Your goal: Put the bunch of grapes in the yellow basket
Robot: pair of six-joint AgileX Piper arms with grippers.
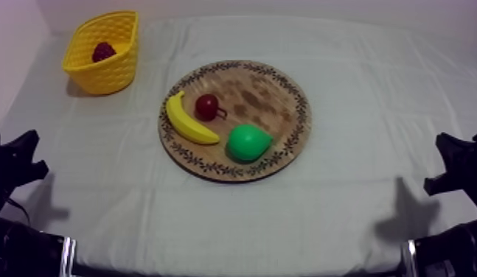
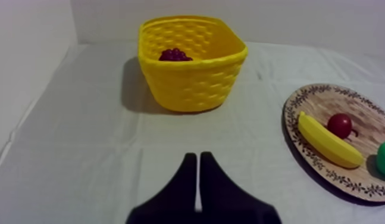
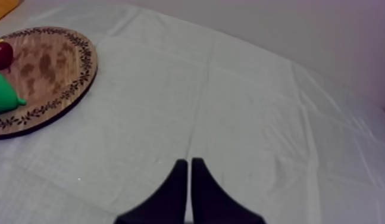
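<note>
At far left, our left gripper (image 2: 198, 156) hovers well above the cloth (image 1: 359, 110). Its fingers are pressed together into a narrow wedge and hold nothing. Beyond it, at the far left of the cloth, stands the basket (image 1: 114, 75), and the grapes (image 1: 103, 51) lie inside it. The board (image 1: 274, 92) is to the right, well apart from the basket. On it the banana (image 1: 188, 121) lies along the left rim, the small red fruit (image 1: 206, 107) just beside it and the pear (image 1: 248, 142) near the front rim. At far right, our right gripper (image 3: 189, 161) hovers well above the cloth, its fingers also closed on nothing.
</note>
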